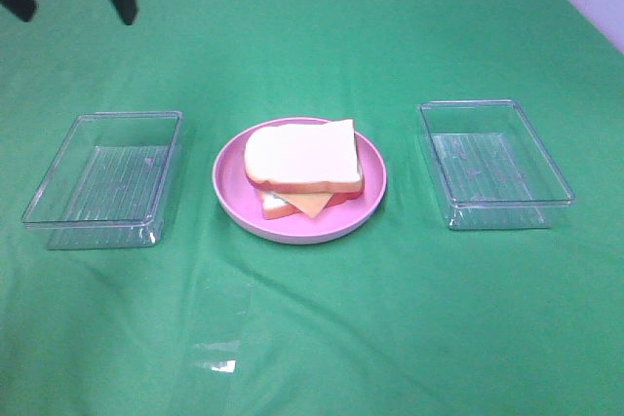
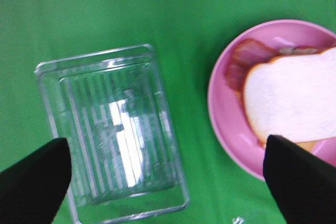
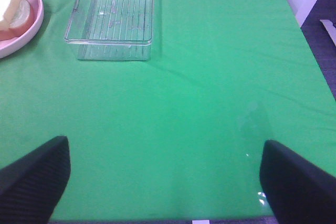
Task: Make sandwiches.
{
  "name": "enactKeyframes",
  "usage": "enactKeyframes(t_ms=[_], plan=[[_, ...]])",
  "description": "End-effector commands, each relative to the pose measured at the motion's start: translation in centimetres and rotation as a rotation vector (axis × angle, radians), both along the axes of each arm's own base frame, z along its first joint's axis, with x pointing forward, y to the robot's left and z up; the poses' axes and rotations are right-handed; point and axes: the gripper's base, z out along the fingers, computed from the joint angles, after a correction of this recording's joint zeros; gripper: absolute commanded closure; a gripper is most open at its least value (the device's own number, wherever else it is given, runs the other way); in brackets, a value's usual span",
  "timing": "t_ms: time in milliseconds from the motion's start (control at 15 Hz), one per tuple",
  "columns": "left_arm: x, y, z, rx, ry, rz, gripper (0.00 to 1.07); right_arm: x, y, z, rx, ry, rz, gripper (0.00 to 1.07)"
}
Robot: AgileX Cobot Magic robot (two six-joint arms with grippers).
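matte green cloth table cover with soft creases, glossy see-through ribbed plastic trays, shiny smooth pink plastic plate, matte foamy-looking bread

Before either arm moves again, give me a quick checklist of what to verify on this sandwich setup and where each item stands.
1. Sandwich sits on the pink plate, top bread slice in place: ok.
2. Left tray holds no ingredients: ok.
3. Right tray holds no ingredients: ok.
4. Left gripper open and holding nothing: ok.
5. Right gripper open and holding nothing, above bare cloth: ok.
6. Every filling layer is present under the top slice: cannot tell; only cheese and bacon edges show.
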Motion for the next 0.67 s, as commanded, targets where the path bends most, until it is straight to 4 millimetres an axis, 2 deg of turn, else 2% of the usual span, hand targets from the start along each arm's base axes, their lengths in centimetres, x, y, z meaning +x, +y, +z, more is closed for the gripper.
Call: enactKeyframes(t_ms=[67,200,267,333,467,600,667], plan=[[-4.7,4.9,1.0,0.078,0.109,0.073,0.15,-0.3,0.0,-0.1,-0.007,-0.026,0.001,0.12],[-8.3,8.2,1.5,0.081,0.125,0.144,0.15,-0.3,0.0,-0.1,-0.007,-0.026,0.001,0.12],[-10.9,9.7,1.9,0.080,0.121,0.177,0.15,-0.3,0.0,-0.1,-0.007,-0.026,0.001,0.12],[-12.0,10.2,1.8,0.080,0.129,0.190,0.15,-0.3,0.0,-0.1,-0.007,-0.026,0.001,0.12],[-16.6,11.3,2.2,0.072,0.071,0.234,0.15,-0.3,0.0,-0.1,-0.007,-0.026,0.001,0.12],[-21.3,11.3,2.1,0.064,0.021,0.245,0.15,-0.3,0.0,-0.1,-0.007,-0.026,0.001,0.12],[-25.4,11.2,1.5,0.064,-0.051,0.231,0.15,-0.3,0.0,-0.1,-0.007,-0.026,0.001,0.12]])
